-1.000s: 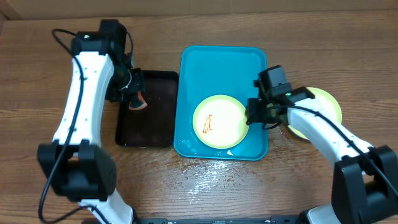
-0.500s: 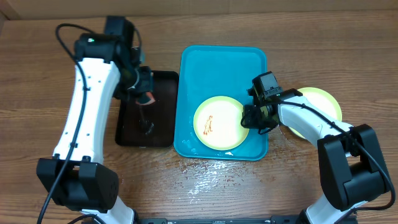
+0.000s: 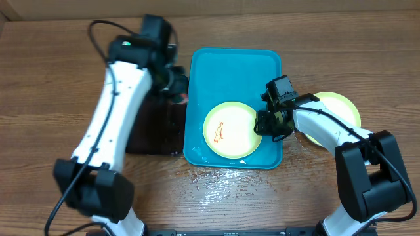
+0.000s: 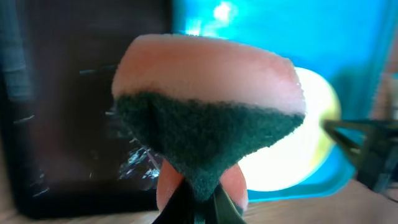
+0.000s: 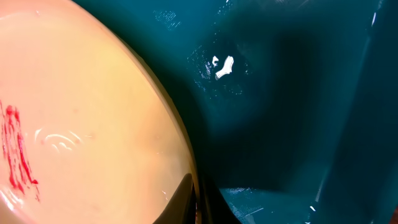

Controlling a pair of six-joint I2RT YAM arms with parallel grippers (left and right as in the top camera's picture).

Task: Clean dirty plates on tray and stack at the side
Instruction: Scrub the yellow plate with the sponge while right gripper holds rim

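Plate (image 3: pixel 230 128), sauce-streaked, lies in blue tray (image 3: pixel 236 65), front half. Right claw (image 3: pixel 269 124) is pinched tight on its right rim, likely to steady it. Left claw (image 3: pixel 178 90) is clamped on pink-green sponge (image 4: pixel 205 112) at the tray's left edge, apparently for scrubbing. Second plate (image 3: pixel 341 108) sits aside, right of the tray.

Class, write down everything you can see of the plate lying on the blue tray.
The plate is round, shallow and plastic-looking, with a pale centre and a yellow-green rim. A brown-red sauce streak marks its left half. It appears to lie flat in the near part of the tray. The right gripper pinches its right rim; nothing else touches it.
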